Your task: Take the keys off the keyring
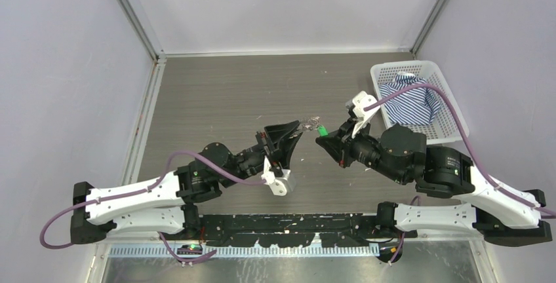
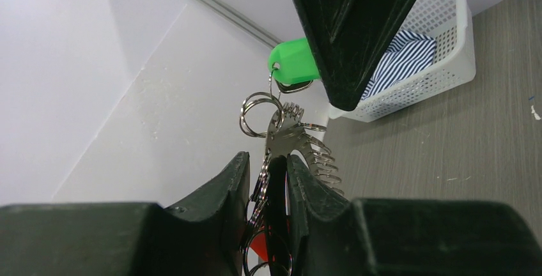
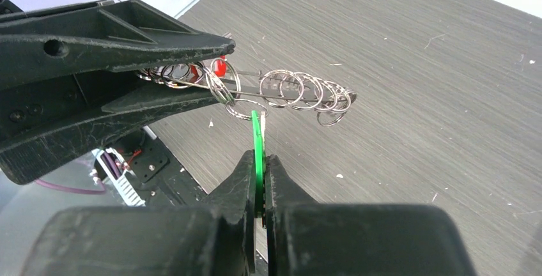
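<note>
The keys (image 1: 307, 124) hang in the air between my two grippers, above the middle of the table. They form a bunch of silvery metal pieces and small rings (image 3: 300, 91). My left gripper (image 1: 293, 133) is shut on one end of the bunch (image 2: 291, 137), with its fingers (image 2: 238, 183) pressed against the metal. A red bit (image 3: 219, 67) shows between its jaws. The green-headed key (image 2: 293, 62) hangs from a small silvery keyring (image 2: 259, 113) at the bunch's side. My right gripper (image 3: 259, 161) is shut on the thin green head (image 3: 257, 137) edge-on, and it appears again from above (image 1: 324, 139).
A white plastic basket (image 1: 393, 68) holding a blue-striped cloth (image 1: 410, 99) stands at the table's far right, also visible from the left wrist (image 2: 447, 65). Pale walls with metal rails enclose the wood-grain tabletop (image 1: 229, 93). The arm bases sit along the near edge.
</note>
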